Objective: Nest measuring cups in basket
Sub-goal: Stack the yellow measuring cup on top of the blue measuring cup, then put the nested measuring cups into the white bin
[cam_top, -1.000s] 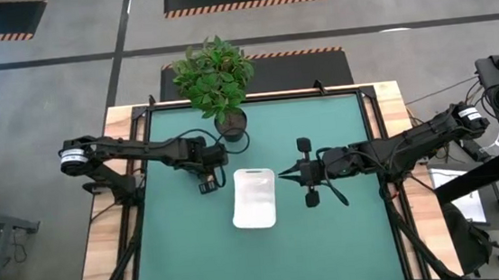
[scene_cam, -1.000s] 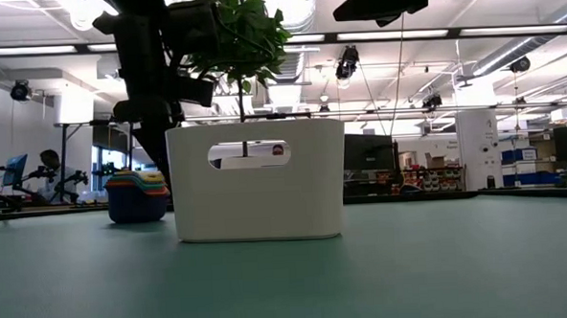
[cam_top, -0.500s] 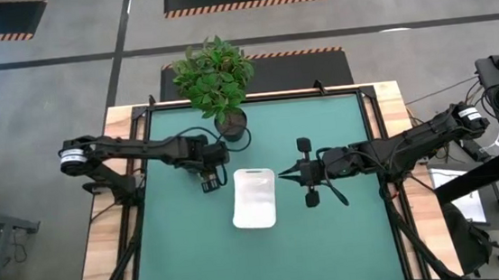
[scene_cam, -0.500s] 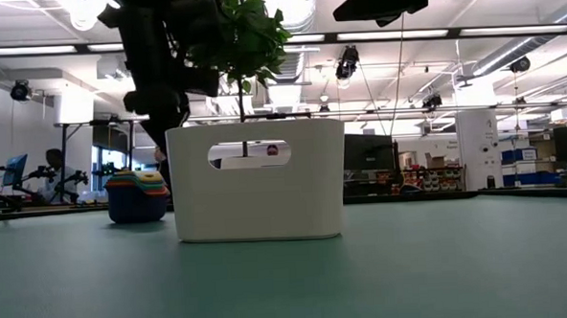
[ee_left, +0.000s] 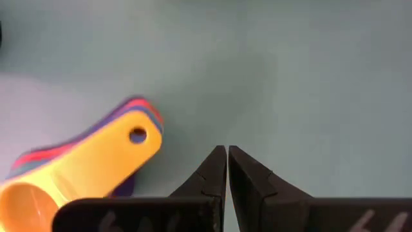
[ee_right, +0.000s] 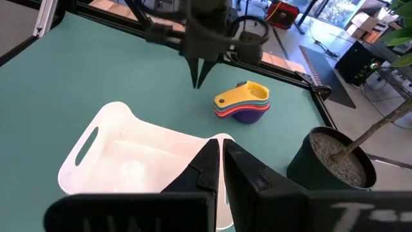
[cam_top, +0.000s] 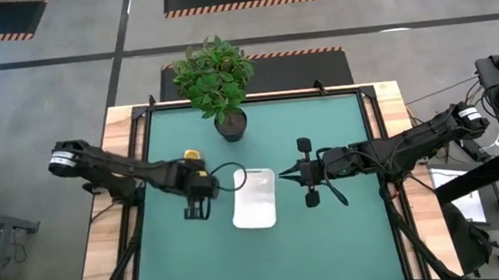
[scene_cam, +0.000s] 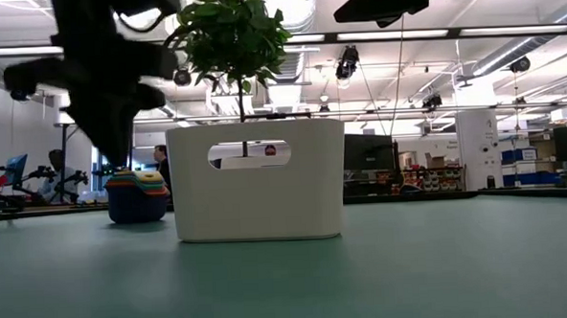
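Note:
The measuring cups (cam_top: 193, 154) stand nested in one stack on the green mat, left of the basket, the yellow one on top and the handles stacked one over another. They also show in the right wrist view (ee_right: 243, 103) and the low view (scene_cam: 136, 194). The white basket (cam_top: 254, 197) stands mid-table. My left gripper (cam_top: 195, 197) hangs shut above the mat, nearer the table's near edge than the stack, pointing down (ee_left: 226, 154) (ee_right: 198, 80). My right gripper (cam_top: 282, 176) waits shut by the basket's right side (ee_right: 219, 151).
A potted plant (cam_top: 230, 123) stands behind the basket toward the far edge; its dark pot shows in the right wrist view (ee_right: 335, 161). Bare mat lies near the basket's front (cam_top: 260, 257). The basket's wall with a handle slot faces the low view (scene_cam: 256, 179).
My left gripper has drawn away from the stack of cups toward the table's near edge and a little leftward, uncovering the stack in the high view. The stack has stayed in place on the mat. The right arm has kept still.

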{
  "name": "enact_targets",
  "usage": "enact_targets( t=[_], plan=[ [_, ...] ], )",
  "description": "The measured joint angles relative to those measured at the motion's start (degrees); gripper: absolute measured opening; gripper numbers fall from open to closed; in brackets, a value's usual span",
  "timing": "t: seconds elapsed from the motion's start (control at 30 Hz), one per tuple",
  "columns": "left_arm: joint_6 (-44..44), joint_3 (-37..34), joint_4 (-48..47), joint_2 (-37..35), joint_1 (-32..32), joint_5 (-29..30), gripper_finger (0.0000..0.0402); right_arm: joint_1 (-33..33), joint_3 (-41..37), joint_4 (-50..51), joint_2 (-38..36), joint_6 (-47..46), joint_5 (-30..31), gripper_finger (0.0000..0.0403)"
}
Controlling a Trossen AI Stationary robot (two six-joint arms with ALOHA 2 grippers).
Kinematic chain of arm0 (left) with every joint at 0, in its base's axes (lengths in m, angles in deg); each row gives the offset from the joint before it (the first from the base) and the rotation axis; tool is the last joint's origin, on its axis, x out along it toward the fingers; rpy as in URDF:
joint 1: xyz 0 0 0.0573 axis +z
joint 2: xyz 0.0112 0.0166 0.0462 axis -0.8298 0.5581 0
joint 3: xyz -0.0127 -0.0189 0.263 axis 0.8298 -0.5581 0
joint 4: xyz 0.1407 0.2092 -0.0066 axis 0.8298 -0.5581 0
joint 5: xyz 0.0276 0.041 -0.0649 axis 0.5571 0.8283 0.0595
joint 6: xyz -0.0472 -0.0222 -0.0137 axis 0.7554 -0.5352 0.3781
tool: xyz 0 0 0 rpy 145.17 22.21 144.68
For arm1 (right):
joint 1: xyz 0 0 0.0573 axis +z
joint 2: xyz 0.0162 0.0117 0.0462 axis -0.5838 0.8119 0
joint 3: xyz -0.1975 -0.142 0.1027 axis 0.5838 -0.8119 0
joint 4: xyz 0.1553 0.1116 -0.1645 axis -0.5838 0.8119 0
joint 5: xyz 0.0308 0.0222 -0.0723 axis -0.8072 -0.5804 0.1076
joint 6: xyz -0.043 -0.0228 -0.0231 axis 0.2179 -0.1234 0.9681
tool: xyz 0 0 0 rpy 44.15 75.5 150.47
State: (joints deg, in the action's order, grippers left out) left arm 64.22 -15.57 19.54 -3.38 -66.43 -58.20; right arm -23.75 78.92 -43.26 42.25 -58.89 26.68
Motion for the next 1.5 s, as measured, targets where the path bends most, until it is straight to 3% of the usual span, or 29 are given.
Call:
enact_targets(
  t=[0.3, 1.03, 1.37, 1.5],
  plan=[
    [1.1, -5.7, 4.8, 0.3, 0.4, 7.8, 0.0000, 0.0, 0.0, -0.5, 0.0, 0.2, 0.0, 0.0009],
    [1.8, -5.5, 5.9, 0.6, 1.2, 10.1, 0.0000, 0.0, 0.0, -0.5, 0.0, 0.2, 0.0, 0.0009],
    [-2.4, 5.4, -6.1, -2.4, 1.0, 7.5, 0.0000, 0.0, 0.0, -0.4, 0.0, 0.2, 0.0, 0.0009],
    [-6.6, 6.5, -8.1, -5.2, 1.6, 8.1, 0.0000, 0.0, 0.0, -0.5, 0.0, 0.2, 0.0, 0.0009]
  ],
)
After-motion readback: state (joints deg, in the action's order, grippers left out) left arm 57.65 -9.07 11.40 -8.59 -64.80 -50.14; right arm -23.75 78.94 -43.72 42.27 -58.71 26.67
